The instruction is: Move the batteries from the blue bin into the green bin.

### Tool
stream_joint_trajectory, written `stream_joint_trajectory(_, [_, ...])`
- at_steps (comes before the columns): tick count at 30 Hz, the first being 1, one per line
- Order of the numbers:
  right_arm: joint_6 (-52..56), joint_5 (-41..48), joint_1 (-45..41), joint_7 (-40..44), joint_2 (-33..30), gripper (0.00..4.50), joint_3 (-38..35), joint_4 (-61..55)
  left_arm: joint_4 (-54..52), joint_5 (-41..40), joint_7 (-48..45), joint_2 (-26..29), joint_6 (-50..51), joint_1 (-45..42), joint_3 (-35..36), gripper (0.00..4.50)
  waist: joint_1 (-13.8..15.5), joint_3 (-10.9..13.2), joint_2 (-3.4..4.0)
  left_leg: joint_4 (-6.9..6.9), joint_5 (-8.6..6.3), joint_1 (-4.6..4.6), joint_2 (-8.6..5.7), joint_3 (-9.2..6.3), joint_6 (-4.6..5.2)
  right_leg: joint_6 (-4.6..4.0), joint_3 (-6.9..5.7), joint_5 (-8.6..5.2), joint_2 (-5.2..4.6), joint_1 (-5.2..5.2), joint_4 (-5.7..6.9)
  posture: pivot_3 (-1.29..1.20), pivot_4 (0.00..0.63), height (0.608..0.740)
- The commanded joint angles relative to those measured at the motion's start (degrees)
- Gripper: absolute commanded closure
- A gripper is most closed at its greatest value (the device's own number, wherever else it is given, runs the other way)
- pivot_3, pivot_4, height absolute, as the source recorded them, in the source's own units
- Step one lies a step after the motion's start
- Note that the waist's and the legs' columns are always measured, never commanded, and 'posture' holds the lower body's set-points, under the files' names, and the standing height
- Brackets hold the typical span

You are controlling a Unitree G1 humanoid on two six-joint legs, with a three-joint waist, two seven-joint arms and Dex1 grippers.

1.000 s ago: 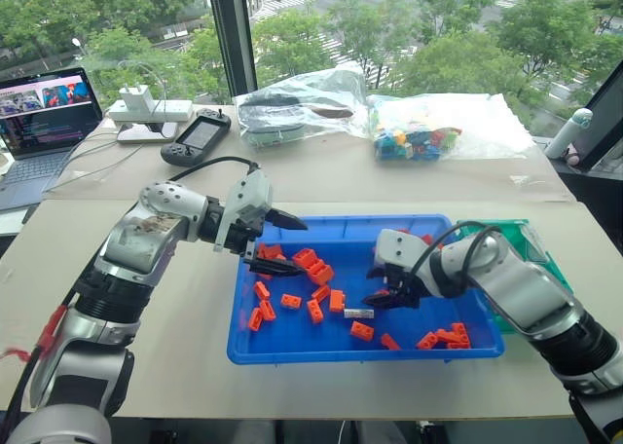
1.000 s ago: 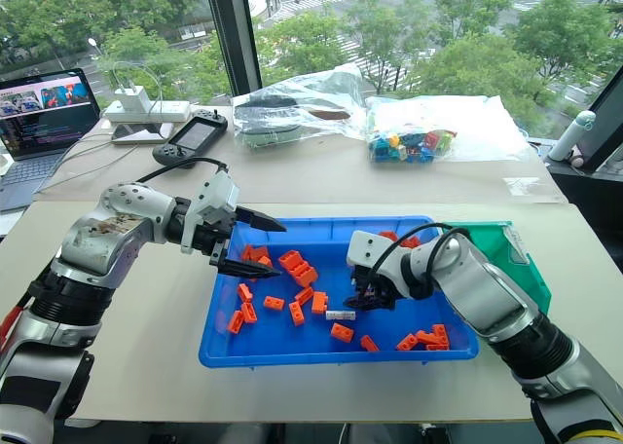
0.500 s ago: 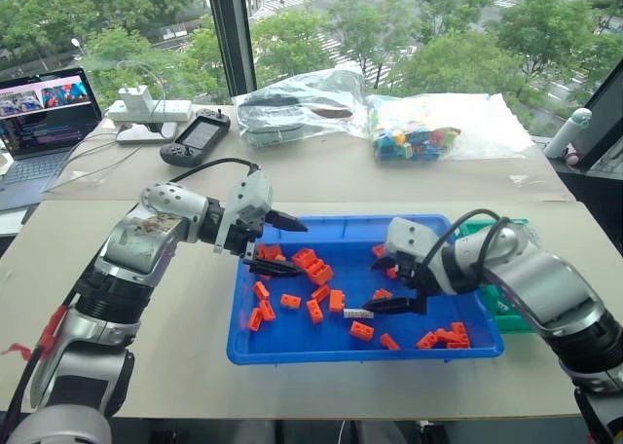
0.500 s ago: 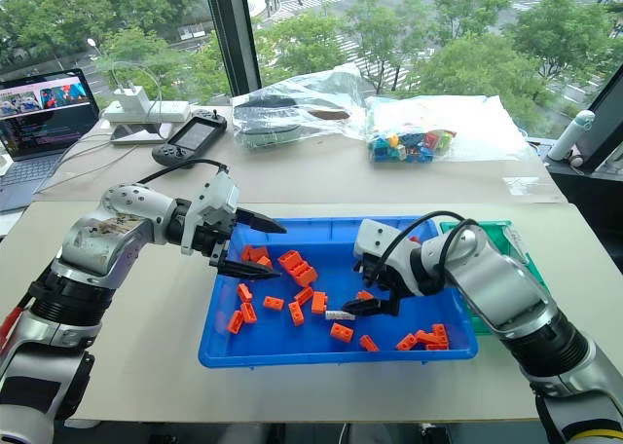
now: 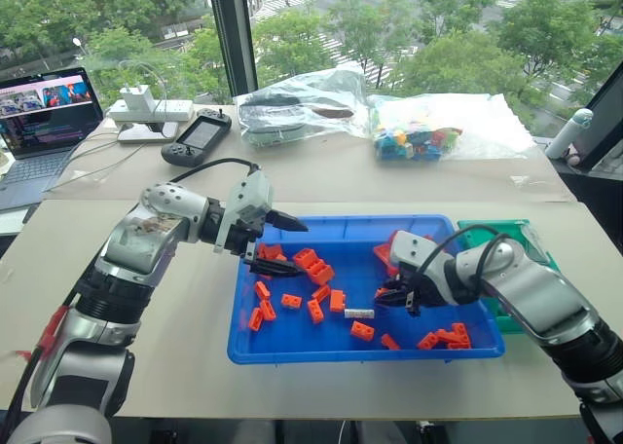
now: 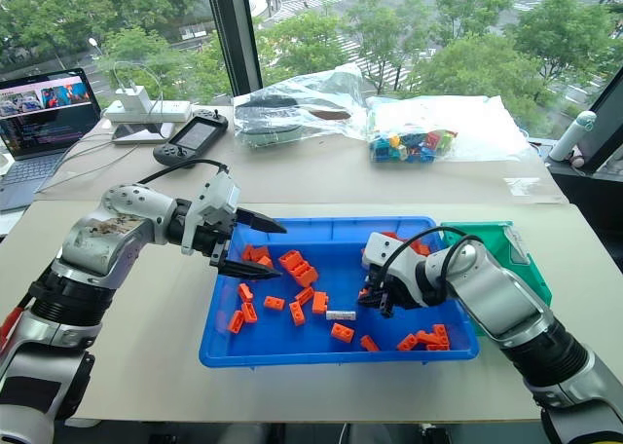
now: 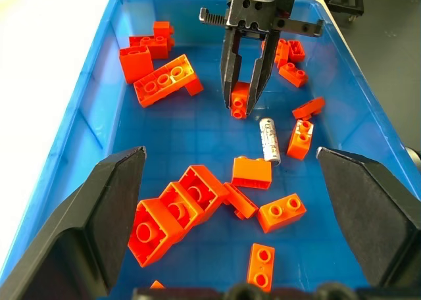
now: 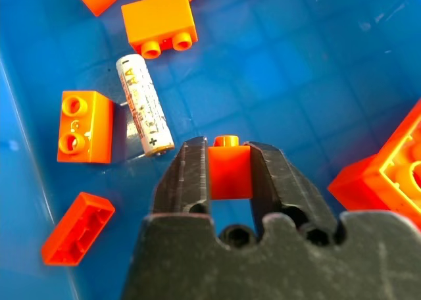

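A silver battery [image 8: 145, 104] lies flat on the floor of the blue bin [image 5: 341, 354], among several orange toy bricks; it also shows in the head view [image 5: 358, 314]. My right gripper [image 8: 228, 149] is low in the bin just beside the battery, shut on a small orange brick [image 8: 229, 172], not on the battery. In the left wrist view that same gripper [image 7: 241, 106] pinches the brick [image 7: 241, 102] next to the battery [image 7: 269, 139]. My left gripper [image 5: 292, 244] hovers open over the bin's left end, holding nothing. The green bin [image 5: 531, 240] stands against the blue bin's right side.
At the back of the table lie a laptop [image 5: 39, 113], a power strip [image 5: 146, 113], a handheld game console [image 5: 197, 137] and two clear plastic bags [image 5: 292, 103], one holding coloured bricks [image 5: 414, 140]. A white bottle [image 5: 568, 132] stands at the far right.
My right gripper was open over the battery, shifted slightly to the right and down, and has closed on an orange brick. The battery and my left arm have not moved.
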Motion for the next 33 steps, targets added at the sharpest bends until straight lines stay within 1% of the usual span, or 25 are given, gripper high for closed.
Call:
stream_joint_trajectory(1, [-1.54,1.59,-2.36,0.96,-1.17,4.05,-4.86,-1.16,-1.32,-1.08,0.70,-0.13,0.44,-0.93,1.68,0.00,-0.01,0.00,0.00,0.00,0.00,0.00,0.00,0.00,0.00,0.00,0.00,0.00,0.00,0.00,0.00,0.00,0.150,0.732])
stream_joint_trajectory(4, [-3.29,0.35,-6.60,-0.32,-1.51,4.05,-7.97,1.75,-1.37,-1.15,0.55,0.23,0.48,-1.09,1.69,0.00,-0.08,0.00,0.00,0.00,0.00,0.00,0.00,0.01,0.00,0.00,0.01,0.00,0.00,0.00,0.00,0.00,0.150,0.732])
stream_joint_trajectory(8, [-7.73,-3.44,-9.13,-0.79,-3.80,4.05,-7.37,5.68,-1.42,-1.11,0.58,0.37,0.32,-1.06,1.58,0.00,0.09,0.00,0.00,0.00,0.00,0.00,0.01,0.00,0.00,0.00,-0.01,0.00,0.00,-0.04,-0.01,0.00,0.150,0.732])
stream_joint_trajectory(12, [-12.12,-6.22,-9.55,-2.13,-3.17,4.05,-7.33,10.55,-1.58,-1.01,0.84,0.30,0.04,-0.98,1.57,0.00,0.09,0.00,0.00,-0.01,0.00,-0.01,0.00,0.01,0.00,0.00,0.00,0.00,-0.01,0.00,-0.01,0.00,0.150,0.732])
stream_joint_trajectory(14, [-13.42,-7.53,-9.12,-2.03,-3.66,3.05,-7.05,11.66,-1.60,-1.01,0.91,0.29,0.00,-0.95,1.60,0.00,0.08,0.00,0.00,-0.01,0.00,-0.01,-0.01,0.04,0.00,0.00,0.02,0.00,-0.01,-0.01,0.00,0.00,0.150,0.732])
stream_joint_trajectory(15, [-13.88,-7.95,-8.89,-1.97,-3.88,2.84,-7.06,12.01,-1.60,-0.99,0.93,0.30,-0.02,-0.92,1.60,0.00,0.08,0.00,0.00,-0.01,0.00,-0.01,0.00,0.03,0.00,0.00,0.01,0.00,-0.01,-0.01,0.00,0.00,0.150,0.732])
stream_joint_trajectory(19, [-12.92,-6.75,-8.78,-1.64,-2.93,1.48,-8.83,11.14,-1.54,-0.79,0.85,0.51,-0.14,-0.72,1.47,0.00,0.05,0.00,0.00,-0.01,0.00,-0.01,0.00,0.03,0.00,0.00,0.02,0.00,-0.01,-0.02,0.00,0.00,0.150,0.732])
stream_joint_trajectory(23, [-10.12,-3.82,-7.38,0.76,-2.69,0.16,-8.19,5.58,-1.81,-0.78,0.72,0.78,-0.09,-0.46,1.44,0.00,-0.05,0.00,0.00,-0.02,0.00,-0.01,0.01,0.02,0.00,0.00,0.01,0.00,0.00,-0.03,0.01,0.00,0.150,0.732])
stream_joint_trajectory(24, [-9.63,-3.29,-7.05,1.17,-2.59,0.05,-7.92,4.48,-1.85,-0.78,0.72,0.78,-0.09,-0.45,1.44,0.00,-0.05,0.00,0.00,-0.02,0.00,-0.01,0.02,0.01,0.00,0.00,0.00,0.00,0.00,-0.03,0.00,0.00,0.150,0.732])
stream_joint_trajectory(29, [-5.49,0.22,-4.12,3.94,-2.27,0.05,-4.89,-2.24,-1.95,-0.83,0.71,0.78,-0.08,-0.36,1.42,0.00,0.01,0.00,0.00,-0.02,0.00,-0.01,0.01,0.01,0.00,0.00,0.00,0.00,0.00,0.00,0.00,0.00,0.150,0.732])
stream_joint_trajectory(33, [-2.97,1.15,-2.89,3.29,-0.59,0.05,-2.83,-4.26,-1.84,-0.45,0.48,0.94,-0.47,-0.27,1.03,0.00,0.01,0.00,0.00,-0.01,0.00,-0.01,0.01,-0.01,0.00,0.00,-0.01,0.00,0.00,0.01,0.00,0.00,0.150,0.732])
